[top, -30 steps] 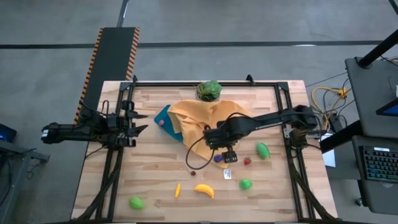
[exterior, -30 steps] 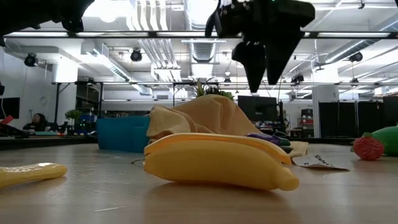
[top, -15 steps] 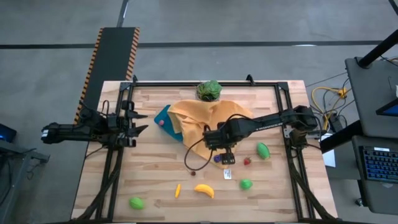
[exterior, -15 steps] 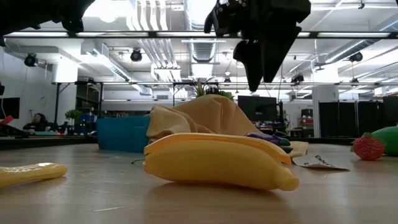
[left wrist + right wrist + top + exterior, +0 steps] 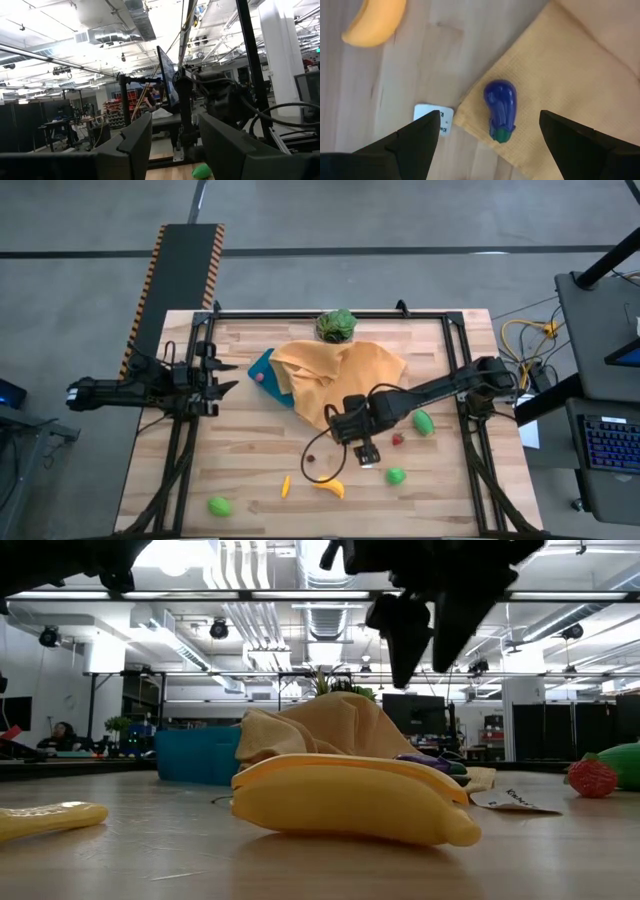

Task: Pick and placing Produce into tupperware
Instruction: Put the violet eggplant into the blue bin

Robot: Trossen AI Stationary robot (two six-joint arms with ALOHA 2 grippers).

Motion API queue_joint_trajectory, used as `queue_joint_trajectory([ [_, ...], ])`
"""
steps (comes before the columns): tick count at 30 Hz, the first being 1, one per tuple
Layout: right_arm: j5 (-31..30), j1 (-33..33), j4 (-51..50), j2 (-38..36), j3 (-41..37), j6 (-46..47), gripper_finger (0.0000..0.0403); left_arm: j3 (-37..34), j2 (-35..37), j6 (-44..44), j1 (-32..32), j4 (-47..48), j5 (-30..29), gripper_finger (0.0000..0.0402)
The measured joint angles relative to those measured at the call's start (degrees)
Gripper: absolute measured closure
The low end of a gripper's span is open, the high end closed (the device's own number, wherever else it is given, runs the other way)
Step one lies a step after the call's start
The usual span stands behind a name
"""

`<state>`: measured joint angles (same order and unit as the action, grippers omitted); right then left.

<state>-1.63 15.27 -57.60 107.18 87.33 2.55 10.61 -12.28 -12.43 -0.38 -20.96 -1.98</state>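
Note:
My right gripper is open and hangs above the purple eggplant, one finger on each side, touching nothing. The eggplant lies on its side on a corner of the orange-yellow cloth; in the high view the gripper hides it. The teal tupperware sits half under the cloth's left side. On the bare wood lie a banana, an orange piece, green pieces, a red one and a tiny brown one. My left gripper waits open at the table's left edge.
A potted green plant stands at the far edge behind the cloth. A white tag lies near the eggplant. A dark cable loops from my right arm. Metal frame rails run along the table's left and right sides.
My right gripper has moved toward the table's near edge, from over the cloth's corner to over the eggplant and the tag. Its fingers still stand as wide apart as before. No produce has moved.

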Motion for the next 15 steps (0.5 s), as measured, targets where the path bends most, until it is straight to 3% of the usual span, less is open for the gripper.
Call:
queue_joint_trajectory([
  [15,-2.05,-0.44,7.36,-0.04,-5.39,-4.11,0.0072,0.02,0.01,-0.02,-0.02,-0.89,0.00,0.0250],
])
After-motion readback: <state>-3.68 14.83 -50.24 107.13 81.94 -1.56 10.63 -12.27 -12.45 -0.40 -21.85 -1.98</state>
